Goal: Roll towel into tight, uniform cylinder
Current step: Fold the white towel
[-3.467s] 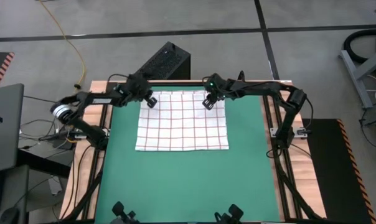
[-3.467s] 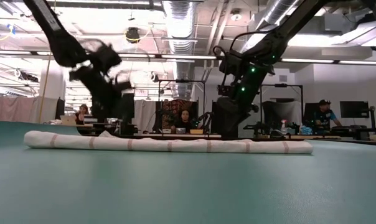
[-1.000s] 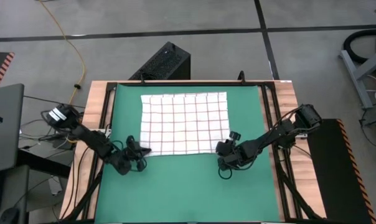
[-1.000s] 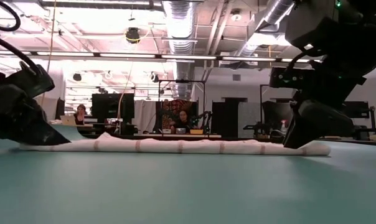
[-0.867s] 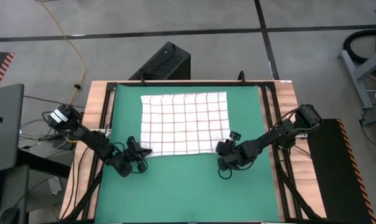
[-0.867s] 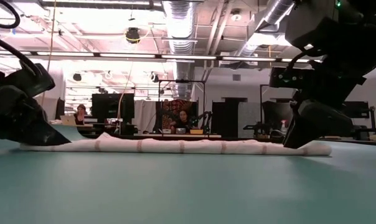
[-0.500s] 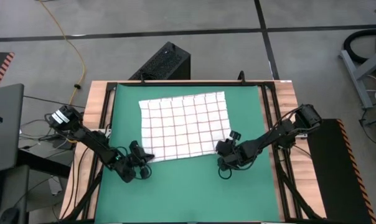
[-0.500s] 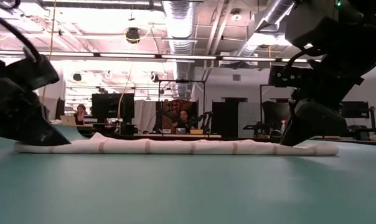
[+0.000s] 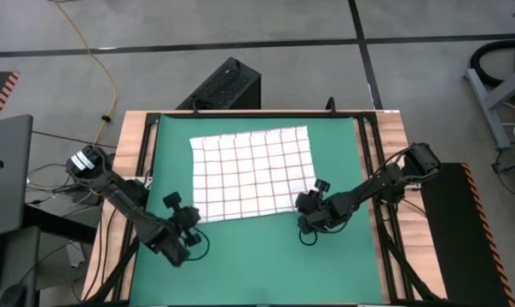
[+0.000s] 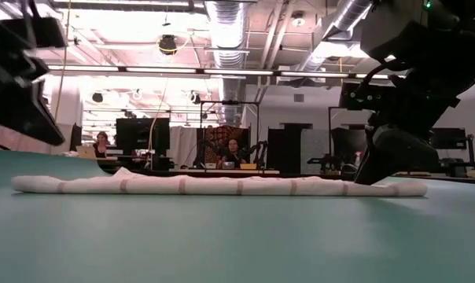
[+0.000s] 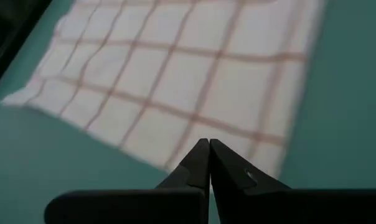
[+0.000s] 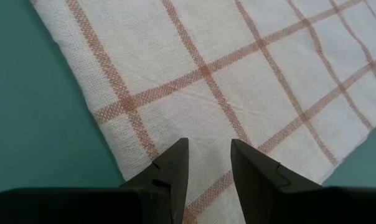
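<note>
Towel [image 9: 253, 173] lies flat and slightly skewed on the green mat [image 9: 266, 256], right pincer [image 9: 307, 207] part-open over its near corner, left pincer [image 9: 192, 220] shut, empty beside the other; one-sided gripping risks a crooked roll.

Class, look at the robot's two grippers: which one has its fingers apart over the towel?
The right gripper: its fingers stand apart over the towel, near one corner. The left gripper has its fingers pressed shut.
</note>
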`<state>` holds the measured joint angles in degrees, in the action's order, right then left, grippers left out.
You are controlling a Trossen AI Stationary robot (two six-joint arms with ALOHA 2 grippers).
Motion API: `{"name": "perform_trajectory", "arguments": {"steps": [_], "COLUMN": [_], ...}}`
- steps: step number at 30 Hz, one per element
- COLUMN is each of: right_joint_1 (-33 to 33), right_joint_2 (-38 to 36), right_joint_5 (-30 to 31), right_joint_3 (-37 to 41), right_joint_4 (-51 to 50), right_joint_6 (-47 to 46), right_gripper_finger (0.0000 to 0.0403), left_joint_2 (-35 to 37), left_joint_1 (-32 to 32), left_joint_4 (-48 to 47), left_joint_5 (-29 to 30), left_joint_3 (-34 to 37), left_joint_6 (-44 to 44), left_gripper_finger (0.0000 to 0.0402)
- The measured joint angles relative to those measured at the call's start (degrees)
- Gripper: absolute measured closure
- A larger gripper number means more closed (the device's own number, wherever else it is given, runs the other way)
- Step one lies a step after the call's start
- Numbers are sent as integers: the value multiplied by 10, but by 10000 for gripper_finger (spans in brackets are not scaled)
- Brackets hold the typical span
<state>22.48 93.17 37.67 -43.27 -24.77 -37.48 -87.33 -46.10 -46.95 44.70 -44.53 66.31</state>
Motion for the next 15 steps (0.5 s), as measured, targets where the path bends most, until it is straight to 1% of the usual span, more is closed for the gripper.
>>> {"name": "perform_trajectory", "arguments": {"steps": [2,4,8,11,13,15], "right_joint_1": [0,0,0,0,0,0], "right_joint_2": [0,0,0,0,0,0], "right_joint_5": [0,0,0,0,0,0], "right_joint_3": [0,0,0,0,0,0], "right_joint_4": [0,0,0,1,1,1], "right_joint_6": [0,0,0,0,0,0], "right_gripper_finger": [262,262,262,262,262,262], "left_joint_2": [0,0,0,0,0,0], "left_joint_1": [-29,-56,-96,-101,-91,-72], "left_joint_4": [12,16,25,50,56,69], "left_joint_5": [-7,-23,-1,25,60,70], "left_joint_3": [-4,-4,14,33,42,53], "left_joint_6": [-34,-48,-20,-20,-8,2], "left_gripper_finger": [400,394,365,334,314,298]}}
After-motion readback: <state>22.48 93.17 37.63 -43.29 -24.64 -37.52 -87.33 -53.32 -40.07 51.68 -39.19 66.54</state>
